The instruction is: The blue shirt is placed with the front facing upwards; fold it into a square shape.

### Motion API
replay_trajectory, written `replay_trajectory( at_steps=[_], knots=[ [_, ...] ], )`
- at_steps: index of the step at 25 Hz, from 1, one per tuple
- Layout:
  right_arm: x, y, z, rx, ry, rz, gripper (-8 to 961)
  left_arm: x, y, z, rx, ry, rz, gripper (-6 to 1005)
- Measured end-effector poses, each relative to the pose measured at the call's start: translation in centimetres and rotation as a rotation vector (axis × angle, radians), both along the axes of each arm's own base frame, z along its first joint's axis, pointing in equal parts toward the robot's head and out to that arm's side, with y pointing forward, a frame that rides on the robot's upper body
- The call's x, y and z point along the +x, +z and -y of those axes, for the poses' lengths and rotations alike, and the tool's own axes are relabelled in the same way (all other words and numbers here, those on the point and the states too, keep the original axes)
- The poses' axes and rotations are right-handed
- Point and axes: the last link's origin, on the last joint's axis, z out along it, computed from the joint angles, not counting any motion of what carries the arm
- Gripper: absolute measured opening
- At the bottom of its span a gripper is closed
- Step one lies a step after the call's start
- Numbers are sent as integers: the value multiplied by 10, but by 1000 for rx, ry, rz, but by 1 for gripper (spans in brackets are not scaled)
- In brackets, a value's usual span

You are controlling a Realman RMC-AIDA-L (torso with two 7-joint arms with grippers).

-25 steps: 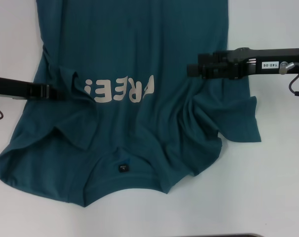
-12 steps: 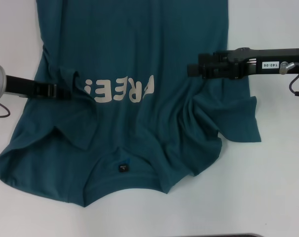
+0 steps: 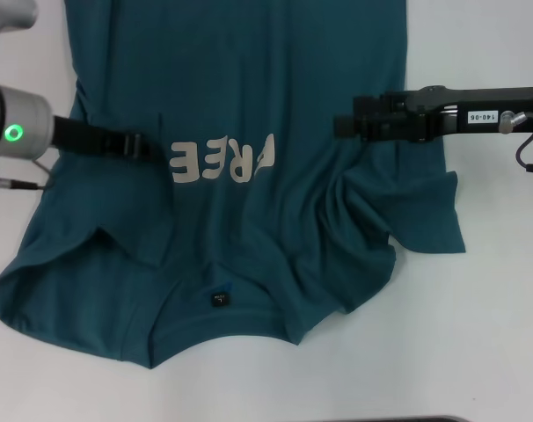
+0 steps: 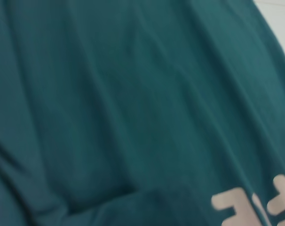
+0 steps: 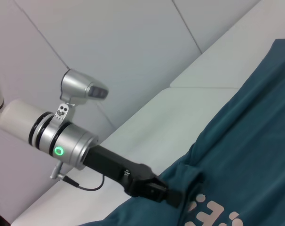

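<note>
The blue shirt lies face up on the white table, neckline and black label nearest me. My left gripper is low over the shirt's left side, shut on a raised fold of cloth that covers the exclamation mark at the end of the off-white "FREE" print. My right gripper is at the shirt's right side, where creases run up to its tip; it looks shut on the cloth. The right wrist view shows the left gripper at the fold. The left wrist view is filled with cloth and part of the print.
The right sleeve lies crumpled and loose toward the right. The left sleeve is spread at the near left. A pale wall stands behind the table on the left arm's side.
My left gripper has moved right toward the shirt's middle, dragging the fold over the exclamation mark at the end of the print. The right gripper has stayed still.
</note>
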Motion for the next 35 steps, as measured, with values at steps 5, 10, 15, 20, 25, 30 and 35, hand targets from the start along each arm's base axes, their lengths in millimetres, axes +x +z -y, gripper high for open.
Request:
replay_trajectory(
  at_steps=[5, 10, 15, 20, 25, 30, 35],
  knots=[
    [1, 0, 1, 1, 0, 1, 849, 13, -15, -7, -12, -30, -8, 149],
    [4, 1, 2, 10, -7, -4, 842, 17, -18, -7, -11, -32, 17, 153],
    [6, 4, 2, 24, -19, -15, 789, 22, -12, 2, -16, -46, 126, 157],
    [8, 5, 2, 31, -24, -15, 740, 31, 5, 15, 4, -110, 285, 160],
    [13, 9, 5, 38, -38, -19, 744, 32, 22, 29, 16, -147, 402, 164],
    [24, 24, 14, 43, -61, -47, 751, 27, 36, 45, 36, -179, 522, 168],
    [41, 46, 25, 70, -90, -66, 776, 21, 41, 58, 45, -193, 576, 362]
  ],
)
